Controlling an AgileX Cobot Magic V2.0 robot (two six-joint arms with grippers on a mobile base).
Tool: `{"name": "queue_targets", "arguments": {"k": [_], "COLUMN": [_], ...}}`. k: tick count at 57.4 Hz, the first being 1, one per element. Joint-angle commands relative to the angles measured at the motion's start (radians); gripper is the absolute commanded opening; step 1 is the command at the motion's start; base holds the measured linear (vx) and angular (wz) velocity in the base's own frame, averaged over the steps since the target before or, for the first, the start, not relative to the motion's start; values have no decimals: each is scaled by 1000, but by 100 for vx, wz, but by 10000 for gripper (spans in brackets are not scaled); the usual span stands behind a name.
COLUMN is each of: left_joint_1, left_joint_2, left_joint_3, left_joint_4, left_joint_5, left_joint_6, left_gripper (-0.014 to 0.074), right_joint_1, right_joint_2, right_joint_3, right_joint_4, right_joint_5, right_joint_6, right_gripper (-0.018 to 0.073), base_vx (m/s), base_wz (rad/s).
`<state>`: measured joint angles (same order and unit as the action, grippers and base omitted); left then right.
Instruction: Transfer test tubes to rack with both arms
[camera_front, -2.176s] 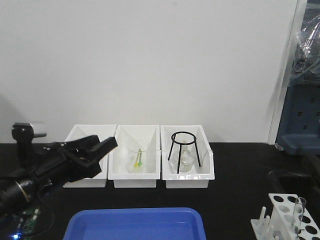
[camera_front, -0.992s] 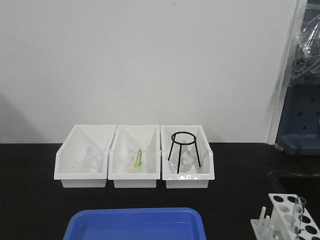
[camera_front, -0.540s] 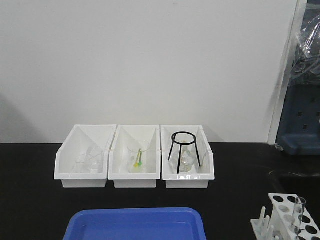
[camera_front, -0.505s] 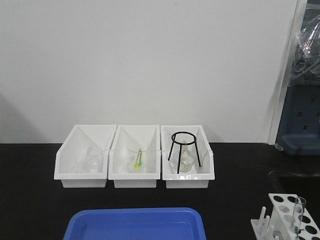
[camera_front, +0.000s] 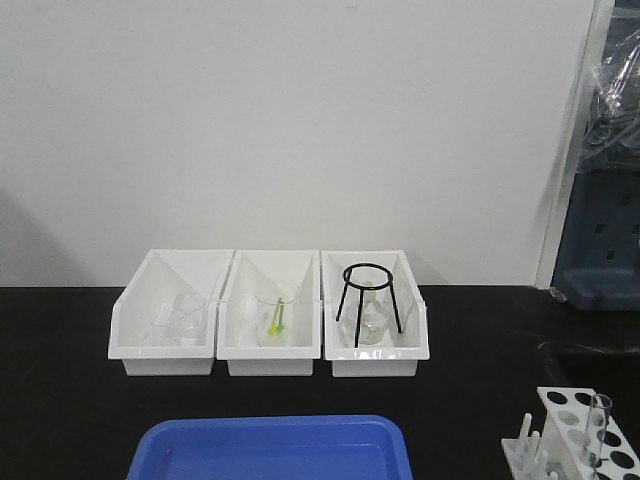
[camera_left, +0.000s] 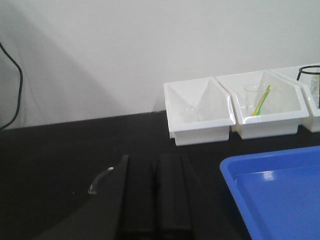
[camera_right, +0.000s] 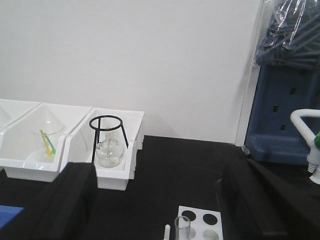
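While one test tube (camera_front: 598, 428) stands upright in the white rack (camera_front: 566, 432) at the table's front right, the left gripper (camera_left: 150, 195) rests closed and empty, the right gripper (camera_right: 160, 200) spread wide with nothing held — thin, slick, breakable glass, probably best pinched gently mid-length.

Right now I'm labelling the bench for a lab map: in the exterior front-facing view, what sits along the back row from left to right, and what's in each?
Left bin with clear beakers → middle bin with a beaker holding yellow-green sticks → right bin with a black tripod stand over a flask.
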<state>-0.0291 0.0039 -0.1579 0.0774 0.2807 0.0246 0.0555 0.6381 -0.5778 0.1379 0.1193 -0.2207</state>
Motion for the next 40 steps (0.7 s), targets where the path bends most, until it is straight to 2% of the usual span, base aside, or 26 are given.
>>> {"name": "queue_targets", "arguments": {"k": [1, 9, 12, 22, 40], "left_joint_1": [16, 25, 25, 25, 25], "left_joint_2": [-34, -29, -29, -29, -29], "left_joint_3": [44, 169, 159, 159, 159], "left_joint_4": [-29, -31, -40, -88, -89], "left_joint_5": [-92, -181, -136, -138, -138], "left_joint_6": [-7, -6, -6, -6, -6], "left_gripper": [-4, -4, -4, -4, -4], "right_joint_1": [-8, -8, -8, -8, -8], "right_joint_2": [-1, -1, -1, -1, -1], "right_joint_3": [-29, -29, -29, -29, -29], "right_joint_4": [-8, -8, -8, -8, -8], "right_joint_5": [-82, -82, -81, -78, -74], "right_joint_6": [-4, -4, -4, -4, -4], "right_gripper": [574, 574, 574, 574, 574], "base_vx": [0, 0, 0, 0, 0], "base_wz": [0, 0, 0, 0, 0]}}
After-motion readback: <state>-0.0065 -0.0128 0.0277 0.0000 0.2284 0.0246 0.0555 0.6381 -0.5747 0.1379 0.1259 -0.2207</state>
